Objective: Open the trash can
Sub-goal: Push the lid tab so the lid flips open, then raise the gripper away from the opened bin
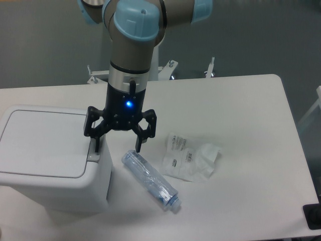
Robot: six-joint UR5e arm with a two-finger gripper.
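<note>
Trash can [50,160]: white, boxy, left side of the white table [251,110]; lid down flat.
Push tab [94,156]: grey, on can's right rim.
Gripper [117,144]: fingers spread wide, holding nothing; one fingertip [96,145] just above the tab.
Clear plastic bottle [150,182]: lying beside can.
Crumpled wrapper [190,158]: right of bottle.

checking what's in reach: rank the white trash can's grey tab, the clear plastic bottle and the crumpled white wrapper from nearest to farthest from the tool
1. Grey push-button tab on the boxy white plastic trash can: directly below one finger of the open tool.
2. Clear plastic bottle: lying just below the other finger.
3. Crumpled white wrapper: farther along the table.
</note>
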